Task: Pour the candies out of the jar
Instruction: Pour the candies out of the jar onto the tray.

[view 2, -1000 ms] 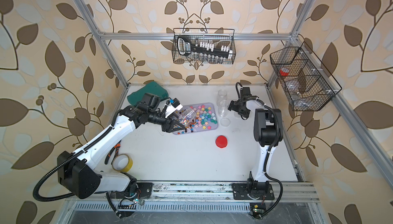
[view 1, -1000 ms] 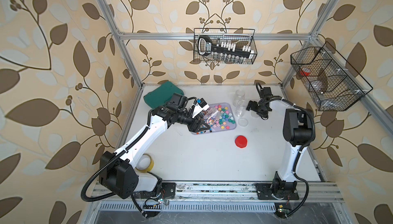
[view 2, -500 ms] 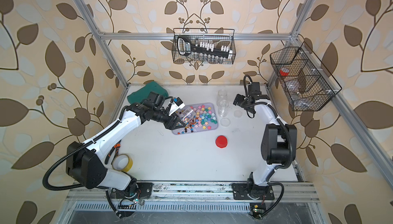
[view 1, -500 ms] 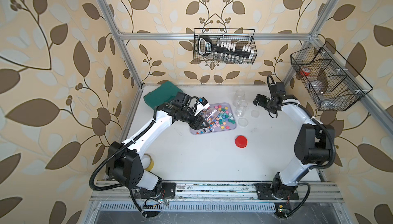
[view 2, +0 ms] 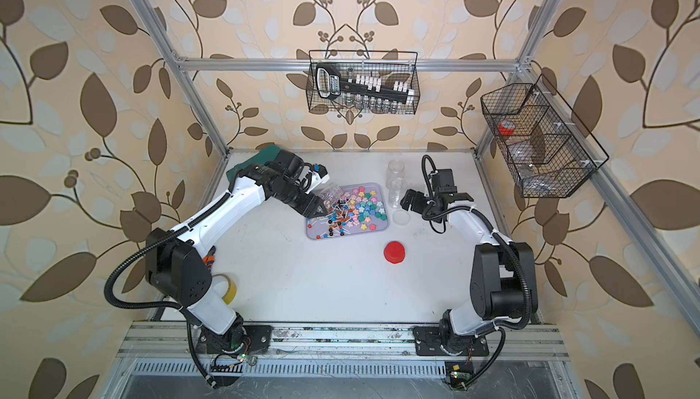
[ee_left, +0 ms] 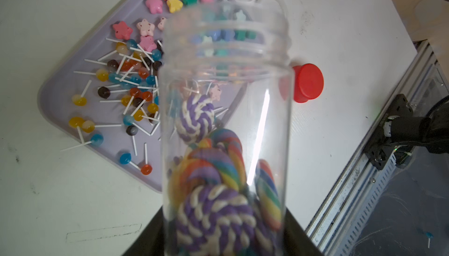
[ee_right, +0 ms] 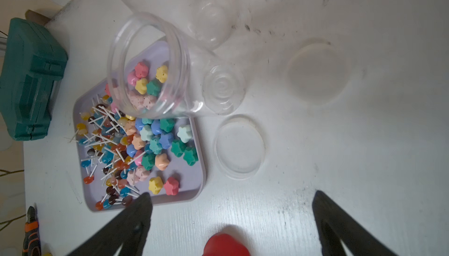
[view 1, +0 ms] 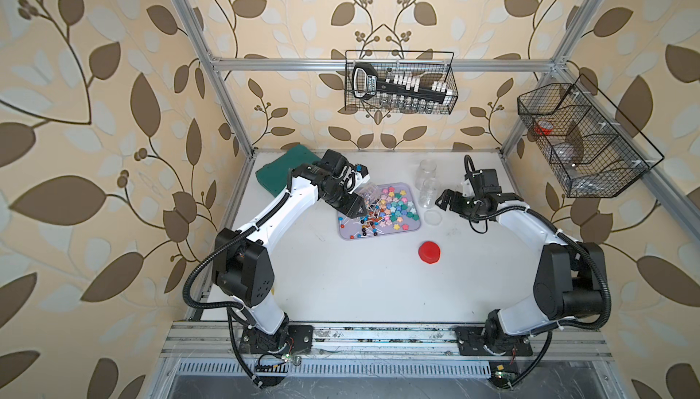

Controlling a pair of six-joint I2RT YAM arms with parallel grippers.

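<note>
Left wrist view: we see the left gripper clamped on the tilted clear plastic jar, striped swirl lollipops inside, its mouth over the lilac tray strewn with multicoloured candies. The right gripper gapes wide, empty, above the white table.

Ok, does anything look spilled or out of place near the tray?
One blue ball lollipop sits at the tray edge, its stick poking out over the table. The swirl lollipops are bunched inside the tilted jar that the left gripper holds, not yet poured.
</note>
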